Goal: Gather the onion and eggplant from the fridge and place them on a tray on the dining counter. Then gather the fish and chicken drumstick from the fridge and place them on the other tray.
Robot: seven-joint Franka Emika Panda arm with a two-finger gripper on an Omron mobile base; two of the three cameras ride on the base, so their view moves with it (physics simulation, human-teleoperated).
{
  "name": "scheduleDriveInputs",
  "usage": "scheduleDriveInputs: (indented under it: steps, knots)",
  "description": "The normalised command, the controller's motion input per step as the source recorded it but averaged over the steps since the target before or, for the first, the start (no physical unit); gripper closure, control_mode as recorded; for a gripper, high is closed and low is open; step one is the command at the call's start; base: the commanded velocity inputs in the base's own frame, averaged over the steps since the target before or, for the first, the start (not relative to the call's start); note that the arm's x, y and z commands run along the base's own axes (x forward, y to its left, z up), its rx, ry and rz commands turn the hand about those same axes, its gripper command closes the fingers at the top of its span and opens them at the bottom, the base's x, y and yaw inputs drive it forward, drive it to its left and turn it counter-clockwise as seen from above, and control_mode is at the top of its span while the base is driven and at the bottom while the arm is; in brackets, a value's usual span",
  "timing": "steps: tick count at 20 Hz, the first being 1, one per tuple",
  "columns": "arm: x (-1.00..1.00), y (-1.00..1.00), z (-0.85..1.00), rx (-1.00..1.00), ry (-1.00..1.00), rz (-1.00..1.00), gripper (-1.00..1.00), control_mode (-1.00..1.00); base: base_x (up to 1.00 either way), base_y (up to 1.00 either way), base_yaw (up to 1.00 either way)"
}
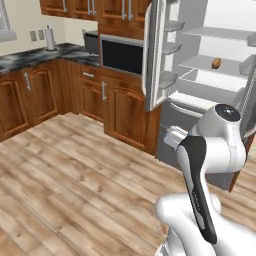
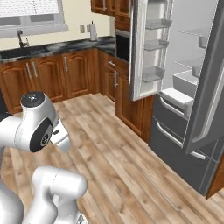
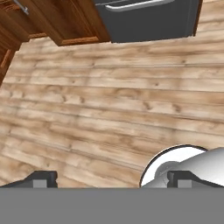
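Right now we see our gripper [image 3: 111,179] pointing down at the wood floor [image 3: 109,109], fingers [image 3: 43,179] spread wide and released, nothing between them. Beyond the fingertips, at the far edge of the hand view, sits the dark grey bottom drawer of the fridge [image 3: 144,17], w/ brown cabinets [image 3: 57,22] just beside it on the left.

From the base views, the fridge [image 1: 210,75] stands ahead w/ both upper doors swung open. On a middle shelf inside, well away from our fingers and higher than them, rests a small round brownish item, prob. the onion [image 1: 216,63]; it's too small to be sure. We can't make out the eggplant, fish or drumstick on the shelves.

Left of the fridge is a built-in oven [image 1: 121,54] set in wood cabinets, then a dark marbled counter [image 1: 35,55] w/ a paper towel roll [image 1: 49,39] standing upright on it. In the right base view a sink faucet [image 2: 20,38] sits under a window [image 2: 30,13].
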Motion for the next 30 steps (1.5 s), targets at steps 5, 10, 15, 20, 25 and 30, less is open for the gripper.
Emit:
scheduleDriveInputs:
  steps: [5,10,15,20,25,30]
  knots:
    - [0.0,0.0,0.0,0.0,0.0,0.0,-1.0,1.0,0.58,0.0,-0.34]
    - [0.0,0.0,0.0,0.0,0.0,0.0,-1.0,1.0,0.64,0.0,-0.3]
    - [0.0,0.0,0.0,0.0,0.0,0.0,-1.0,1.0,0.67,0.0,-0.31]
    - [0.0,0.0,0.0,0.0,0.0,0.0,-1.0,1.0,0.65,0.0,-0.33]
    - [0.0,0.0,0.0,0.0,0.0,0.0,-1.0,1.0,0.61,0.04,-0.31]
    - [0.0,0.0,0.0,0.0,0.0,0.0,-1.0,1.0,0.63,0.22,-0.25]
